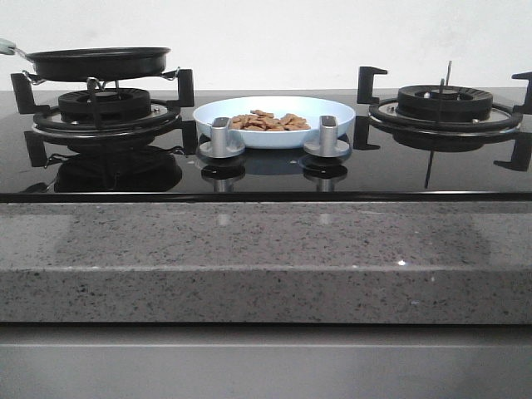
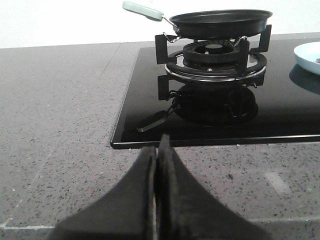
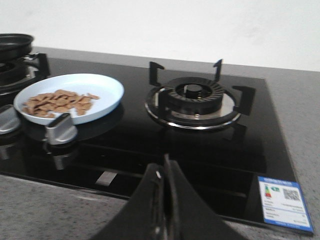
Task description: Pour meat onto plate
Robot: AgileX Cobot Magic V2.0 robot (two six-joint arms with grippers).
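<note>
The pale blue plate rests in the middle of the black glass hob, holding a heap of orange-brown meat chunks. The right wrist view shows the same plate and meat; only the plate's edge shows in the left wrist view. A black frying pan with a pale green handle stands on the left burner; its inside is hidden. My left gripper is shut and empty over the grey counter, short of the hob. My right gripper is shut and empty at the hob's near edge. Neither gripper shows in the front view.
The right burner with black pan supports stands bare. Two silver knobs stick up in front of the plate. A speckled grey stone counter runs along the front. A blue-bordered label lies on the hob's corner.
</note>
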